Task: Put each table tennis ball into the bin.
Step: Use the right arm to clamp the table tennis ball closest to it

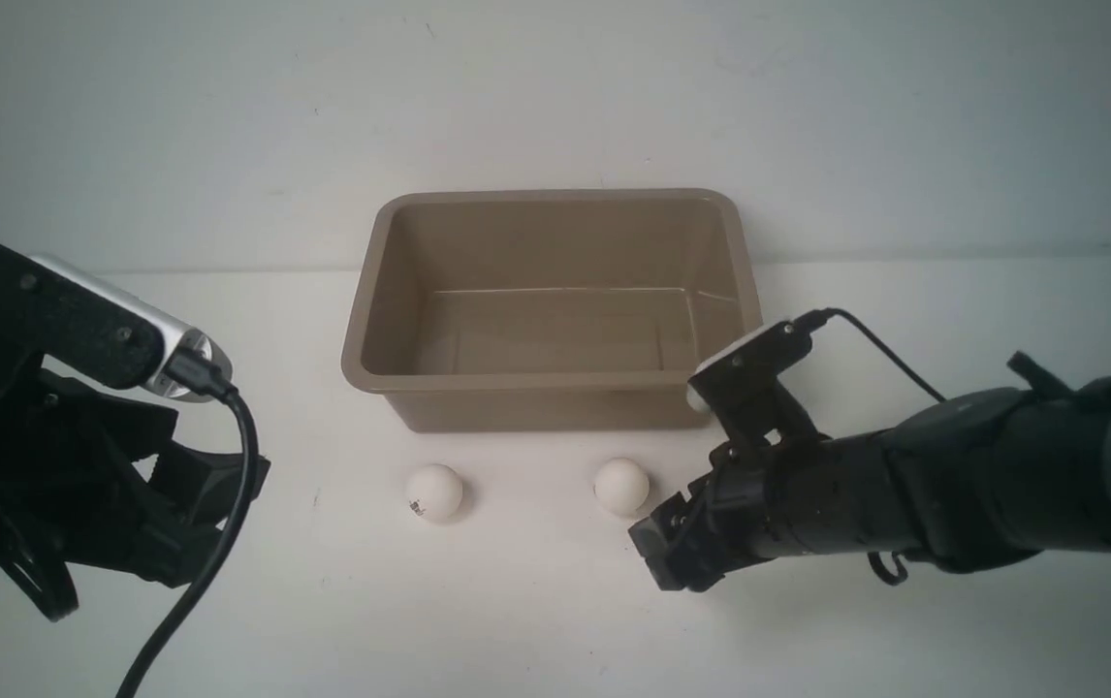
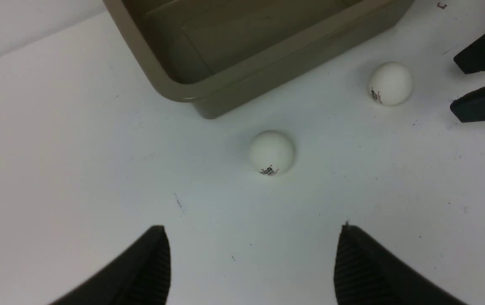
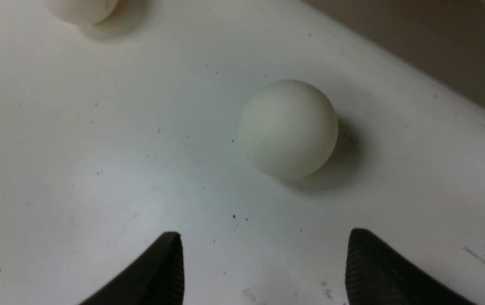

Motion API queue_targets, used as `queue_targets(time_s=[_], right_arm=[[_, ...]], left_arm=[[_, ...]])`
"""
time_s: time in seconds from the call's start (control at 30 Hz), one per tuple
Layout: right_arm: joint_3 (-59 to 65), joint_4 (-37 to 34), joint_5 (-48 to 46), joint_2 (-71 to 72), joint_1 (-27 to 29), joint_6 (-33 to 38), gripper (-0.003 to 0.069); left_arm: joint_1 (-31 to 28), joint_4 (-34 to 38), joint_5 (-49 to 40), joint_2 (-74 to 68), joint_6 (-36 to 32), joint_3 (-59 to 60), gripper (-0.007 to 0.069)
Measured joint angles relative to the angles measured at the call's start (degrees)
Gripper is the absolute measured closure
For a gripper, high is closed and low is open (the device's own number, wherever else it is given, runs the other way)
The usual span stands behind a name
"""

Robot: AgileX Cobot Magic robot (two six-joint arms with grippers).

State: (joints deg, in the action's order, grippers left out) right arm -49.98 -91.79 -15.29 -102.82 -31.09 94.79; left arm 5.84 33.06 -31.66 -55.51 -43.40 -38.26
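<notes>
Shows left ball [image 1: 434,491] (small dark print) and right ball [image 1: 621,485], matte white, below centre; taupe flared-rim bin [image 1: 536,402] above. Fingers spread on left gripper [image 2: 253,231] and right gripper [image 3: 265,235].

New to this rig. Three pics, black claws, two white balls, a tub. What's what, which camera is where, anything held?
A two-armed robot at a white table. The wide picture comes from a camera between the arms, looking forward; its left is the robot's left. The other two come from a camera on each wrist, looking past that arm's two black fingers. On the table: a taupe bin, nothing visible inside, and in front of it two white table tennis balls, the left ball and the right ball, apart from each other and from the bin. The left gripper is open, aimed at the left ball from a distance. The right gripper is open, low and close to the right ball, not touching. Nothing is held.
</notes>
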Motion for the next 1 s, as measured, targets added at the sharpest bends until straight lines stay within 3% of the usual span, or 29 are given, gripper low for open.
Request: queue_targets(time_s=[0.27,1.0], right_arm=[[-3.1,-2.6,0.2,0.0,0.0,2.1,0.0138],[-9.6,-4.6,-0.6,-6.3,0.0,1.5,0.0131]], left_arm=[[0.0,0.0,-0.1,0.0,0.0,0.0,0.0156],[0.0,0.1,-1.1,0.0,0.0,0.0,0.0156]])
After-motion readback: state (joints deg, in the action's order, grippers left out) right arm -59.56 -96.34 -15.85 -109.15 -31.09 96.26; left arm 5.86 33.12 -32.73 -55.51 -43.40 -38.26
